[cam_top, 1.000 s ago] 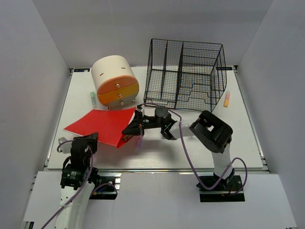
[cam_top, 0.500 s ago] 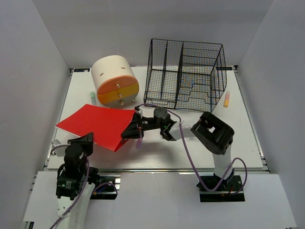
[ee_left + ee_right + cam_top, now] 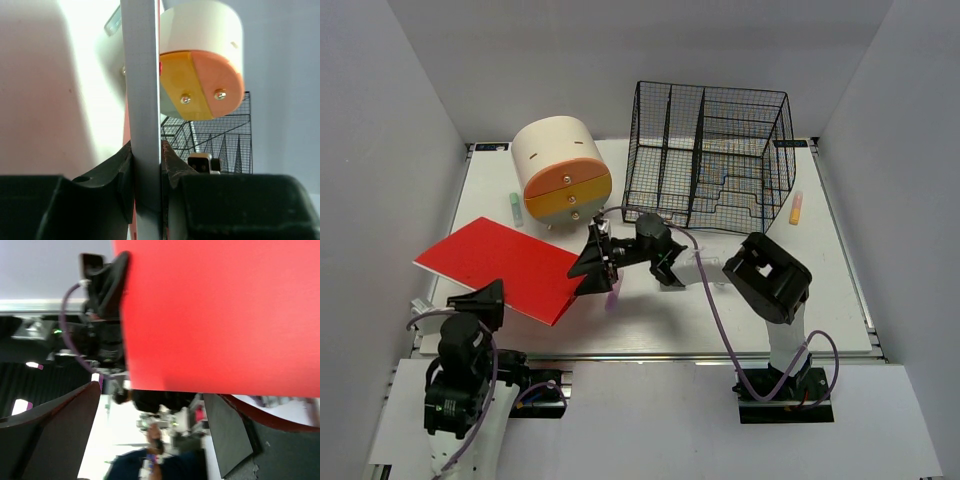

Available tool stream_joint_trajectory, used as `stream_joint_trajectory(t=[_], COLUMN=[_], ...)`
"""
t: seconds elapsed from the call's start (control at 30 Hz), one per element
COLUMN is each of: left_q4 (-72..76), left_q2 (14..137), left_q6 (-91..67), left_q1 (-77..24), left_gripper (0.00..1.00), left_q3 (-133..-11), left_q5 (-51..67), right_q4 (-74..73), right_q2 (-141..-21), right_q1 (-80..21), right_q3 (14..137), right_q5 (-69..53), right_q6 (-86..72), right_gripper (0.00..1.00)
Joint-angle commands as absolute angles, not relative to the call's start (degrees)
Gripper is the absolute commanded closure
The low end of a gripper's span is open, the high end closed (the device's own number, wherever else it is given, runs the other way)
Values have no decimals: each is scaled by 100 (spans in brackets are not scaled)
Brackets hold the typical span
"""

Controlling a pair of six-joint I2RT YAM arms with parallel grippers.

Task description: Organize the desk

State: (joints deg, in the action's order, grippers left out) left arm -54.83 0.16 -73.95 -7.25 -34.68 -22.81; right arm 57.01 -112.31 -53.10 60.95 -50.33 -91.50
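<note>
A flat red book (image 3: 495,262) hangs tilted over the left part of the white desk (image 3: 750,315), its left corner past the desk's edge. My left gripper (image 3: 488,298) is shut on the book's near edge. In the left wrist view the book's pale edge (image 3: 142,100) stands clamped between both fingers. My right gripper (image 3: 590,262) is open beside the book's right edge, not holding it. The right wrist view shows the red cover (image 3: 215,315) filling the top, with the fingers (image 3: 50,430) spread wide below it.
A cream-and-orange drawer box (image 3: 560,172) stands at the back left and a black wire basket (image 3: 712,155) at the back centre. A green marker (image 3: 516,208) lies left of the box. An orange marker (image 3: 796,207) lies right of the basket. A purple marker (image 3: 613,294) lies under my right gripper.
My right gripper opened and let go of the red book. The left arm drew back and pulled the book to the left, past the desk's left edge.
</note>
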Motion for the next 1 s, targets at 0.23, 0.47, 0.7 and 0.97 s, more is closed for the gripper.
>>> stream_joint_trajectory(t=[0.23, 0.47, 0.7, 0.97], left_q4=[-5484, -5327, -5370, -5187], left_q2=[-35, 500, 1370, 2293], left_q6=[-6487, -5521, -4475, -3552], left_q1=[-712, -712, -712, -659], left_gripper=[100, 100, 100, 100], left_q3=[-4482, -5070, -6308, -7391], left_q5=[-2523, -2119, -1381, -39], right_q4=[1708, 18, -720, -1343], right_q2=[-10706, -10073, -9238, -8430], right_q1=[-5282, -5300, -5186, -5001], right_q3=[7426, 8103, 8332, 8613], right_q5=[-4791, -3604, -3006, -1936], right_q6=[-5146, -2964, -1908, -345], right_gripper=[11, 11, 11, 11])
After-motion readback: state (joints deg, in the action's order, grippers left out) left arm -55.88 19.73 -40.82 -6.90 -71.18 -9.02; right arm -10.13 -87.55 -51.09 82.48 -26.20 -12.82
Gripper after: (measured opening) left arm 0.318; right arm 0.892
